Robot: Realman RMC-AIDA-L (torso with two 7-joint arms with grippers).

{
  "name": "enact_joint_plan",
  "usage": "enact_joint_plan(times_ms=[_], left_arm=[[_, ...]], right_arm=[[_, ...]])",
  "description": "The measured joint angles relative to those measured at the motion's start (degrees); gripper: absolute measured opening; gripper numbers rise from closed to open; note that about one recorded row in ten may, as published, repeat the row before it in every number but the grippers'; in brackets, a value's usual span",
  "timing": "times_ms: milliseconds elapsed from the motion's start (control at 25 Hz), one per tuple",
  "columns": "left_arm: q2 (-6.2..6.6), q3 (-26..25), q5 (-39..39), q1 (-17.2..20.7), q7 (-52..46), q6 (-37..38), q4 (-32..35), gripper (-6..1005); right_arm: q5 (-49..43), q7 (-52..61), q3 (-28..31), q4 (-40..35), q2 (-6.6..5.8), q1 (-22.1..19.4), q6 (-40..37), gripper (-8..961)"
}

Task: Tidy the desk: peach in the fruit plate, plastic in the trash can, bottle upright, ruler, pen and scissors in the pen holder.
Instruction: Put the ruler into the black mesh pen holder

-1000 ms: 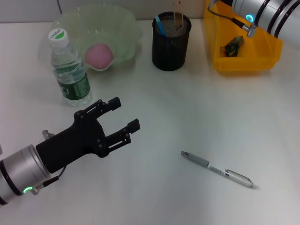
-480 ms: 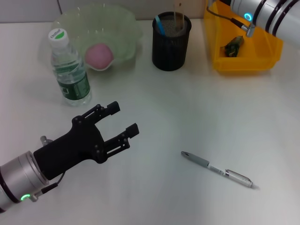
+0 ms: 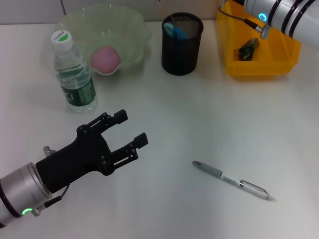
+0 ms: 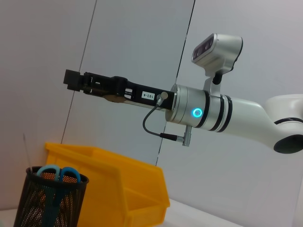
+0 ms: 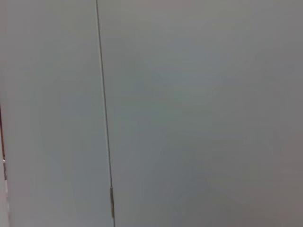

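My left gripper point(image 3: 130, 128) hovers low over the table point(image 3: 199, 114), fingers spread and holding nothing, on the near side of the bottle point(image 3: 73, 72). The bottle stands upright just beside the plate point(image 3: 130, 30), where the peach point(image 3: 105, 59) sits. The holder point(image 3: 182, 45) stands to the plate's right, well apart from my left gripper, with the blue-handled scissors point(image 3: 174, 31) inside it. The pen point(image 3: 232, 180) lies flat on the table, far nearer me than the holder and to the right of my left gripper. The yellow bin point(image 3: 259, 55) sits right of the holder with a dark scrap point(image 3: 247, 49) in it. My right gripper point(image 4: 73, 81) hangs high above the holder; whether its fingers are parted I cannot tell.
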Motion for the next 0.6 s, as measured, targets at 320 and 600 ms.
enact_joint_plan(times_ms=[320,600], left_arm=[[0.0,0.09,0.58,0.05,0.0,-0.01,-0.05,771],[0.29,2.47,1.35,0.03,0.0,0.17,0.66,770]], right_arm=[[-0.13,7.68,-1.22,-4.3,-0.18,-4.03,-6.5,652],[-0.65,19.91,-7.33,-13.69,-0.8,-12.26,-14.99,651]])
